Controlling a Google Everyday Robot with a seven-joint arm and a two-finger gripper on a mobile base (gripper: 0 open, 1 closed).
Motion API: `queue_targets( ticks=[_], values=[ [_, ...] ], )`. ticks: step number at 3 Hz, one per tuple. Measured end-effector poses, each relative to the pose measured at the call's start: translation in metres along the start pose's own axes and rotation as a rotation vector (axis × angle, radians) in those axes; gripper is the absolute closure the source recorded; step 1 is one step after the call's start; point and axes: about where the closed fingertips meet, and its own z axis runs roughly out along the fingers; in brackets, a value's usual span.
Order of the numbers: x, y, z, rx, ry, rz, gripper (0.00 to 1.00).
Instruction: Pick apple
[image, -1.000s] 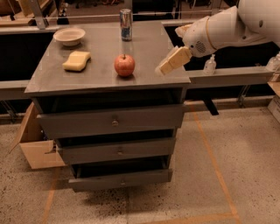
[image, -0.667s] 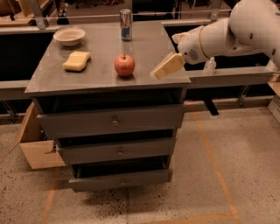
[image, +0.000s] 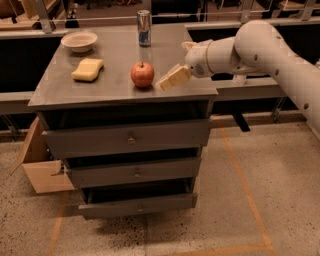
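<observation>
From my station I saw the round red apple with yellowish patches and a short dark stem (image: 142, 74) standing upright on the flat grey top of the metal drawer cabinet (image: 115, 57). It stood near the front edge, a little right of the middle. The tan-tipped gripper (image: 168, 82) hung just to the apple's right. It was tilted down toward the fruit, with its tip low over the front right part of the top. A thin strip of grey showed between the tip and the apple, so I judged them apart. I could not tell whether the gripper was open or closed, and I saw nothing in it. The thick white arm (image: 270, 47) reached in from the right edge of the view, over the cabinet's right side.

At the back of the top, behind the apple, a slim silver and blue drink can (image: 144, 28) stood upright, well apart from the fruit. To the left of the apple lay a yellow, roughly rectangular sponge (image: 88, 69), flat on the top. Behind the sponge, toward the back left corner, sat a shallow pale bowl (image: 79, 41).

The cabinet had three grey drawers (image: 131, 139) stacked one under another, and the lowest stuck out somewhat further than the two above. An open brown cardboard box (image: 40, 170) stood on the speckled floor (image: 280, 200) against the cabinet's left side. Orange tape lines (image: 240, 170) ran across the floor to the right of the cabinet.
</observation>
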Motion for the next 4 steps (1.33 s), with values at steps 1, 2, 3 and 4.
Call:
queue_targets(
  ticks=[1, 2, 3, 4],
  values=[
    [-0.007, 0.006, 0.038, -0.052, -0.055, -0.021, 0.00],
    [-0.013, 0.011, 0.067, -0.096, -0.104, -0.017, 0.00],
    [-0.010, 0.019, 0.088, -0.137, -0.135, 0.016, 0.00],
    [-0.002, 0.025, 0.101, -0.169, -0.155, 0.049, 0.16]
  ],
)
